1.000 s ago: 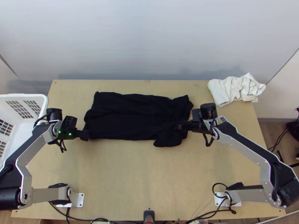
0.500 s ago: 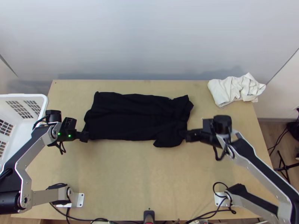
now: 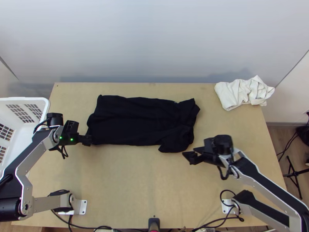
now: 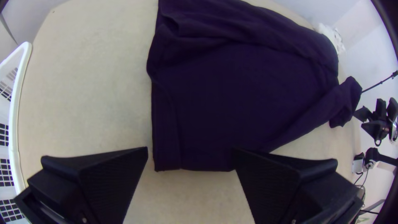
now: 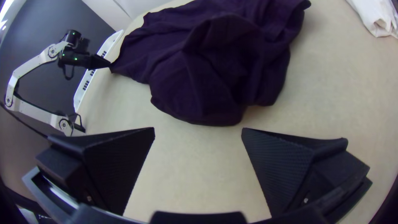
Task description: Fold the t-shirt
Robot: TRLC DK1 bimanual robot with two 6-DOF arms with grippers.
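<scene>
A white cloth (image 3: 243, 92) lies bunched at the far right corner of the bench (image 3: 154, 185). A white slotted basket (image 3: 45, 101) is positioned at the left edge.

- T-shirt (image 3: 143, 120): on the worktop (image 3: 127, 181), towards its far side
- Basket (image 3: 23, 99): at the left edge
- Cloth (image 3: 241, 92): far right corner
- Left gripper (image 3: 88, 140): at the t-shirt's near left corner
- Right gripper (image 3: 189, 154): before the t-shirt's right end, apart from it

Bright, soft light on the table (image 3: 131, 181) — faint shadows along the wall (image 3: 154, 38) — dark fisheye corners in the wrist views.
</scene>
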